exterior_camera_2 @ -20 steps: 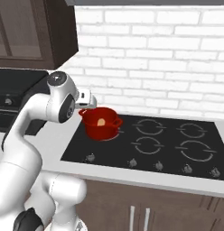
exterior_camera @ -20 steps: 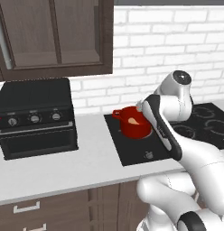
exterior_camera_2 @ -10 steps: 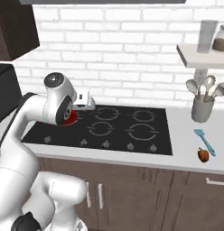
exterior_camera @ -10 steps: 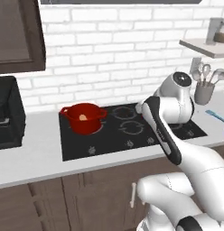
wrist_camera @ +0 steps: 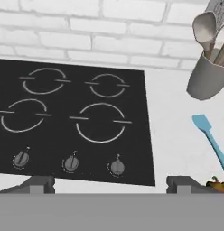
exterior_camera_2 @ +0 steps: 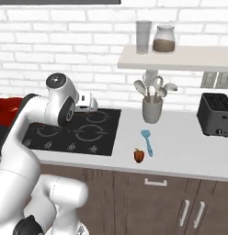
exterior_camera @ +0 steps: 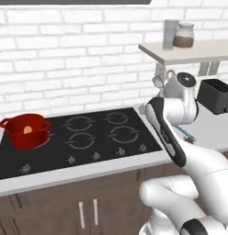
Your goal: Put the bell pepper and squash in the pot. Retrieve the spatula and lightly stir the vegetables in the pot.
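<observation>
From the left base view we see the pot (exterior_camera: 26,131) on the far-left burner of the hob (exterior_camera: 74,142), the squash (exterior_camera: 27,130) already inside it.

From the right base view, the pepper (exterior_camera_2: 139,155) sits on the counter (exterior_camera_2: 180,151) just near of the spatula (exterior_camera_2: 147,142), both right of the hob and in front of the cup (exterior_camera_2: 152,110).

In the hand view our claw (wrist_camera: 109,184) hangs wide open, holding nothing, above the hob's near edge. We judge the pepper comes next: swing right, centre the 2 tips over it, descend without nudging the spatula.
</observation>
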Controlling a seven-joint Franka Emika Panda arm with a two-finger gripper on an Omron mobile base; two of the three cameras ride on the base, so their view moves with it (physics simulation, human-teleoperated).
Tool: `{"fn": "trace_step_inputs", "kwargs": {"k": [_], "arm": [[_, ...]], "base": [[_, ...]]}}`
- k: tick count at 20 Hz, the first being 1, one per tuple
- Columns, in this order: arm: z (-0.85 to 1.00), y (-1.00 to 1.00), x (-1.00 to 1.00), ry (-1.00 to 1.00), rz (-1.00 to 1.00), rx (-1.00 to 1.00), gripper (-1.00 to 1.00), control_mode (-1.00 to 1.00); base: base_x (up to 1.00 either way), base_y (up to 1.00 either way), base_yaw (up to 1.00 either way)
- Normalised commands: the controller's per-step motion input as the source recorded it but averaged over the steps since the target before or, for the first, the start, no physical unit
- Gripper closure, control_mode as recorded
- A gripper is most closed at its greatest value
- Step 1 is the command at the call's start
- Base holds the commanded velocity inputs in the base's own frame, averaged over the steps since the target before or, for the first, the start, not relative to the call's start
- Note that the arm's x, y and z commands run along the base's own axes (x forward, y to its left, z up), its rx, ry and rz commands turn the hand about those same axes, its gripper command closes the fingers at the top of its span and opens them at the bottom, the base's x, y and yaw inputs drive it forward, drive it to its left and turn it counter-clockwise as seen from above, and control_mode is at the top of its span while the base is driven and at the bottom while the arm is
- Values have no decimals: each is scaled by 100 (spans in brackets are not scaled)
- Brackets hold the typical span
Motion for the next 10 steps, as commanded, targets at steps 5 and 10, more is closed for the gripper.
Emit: {"fn": "trace_step_inputs", "kwargs": {"k": [5, 10], "arm": [[0, 0, 0, 0, 0, 0, -100, 100], [-9, -7, 0, 3, -1, 0, -100, -100]], "base": [[51, -100, 0], [21, -58, 0]]}}
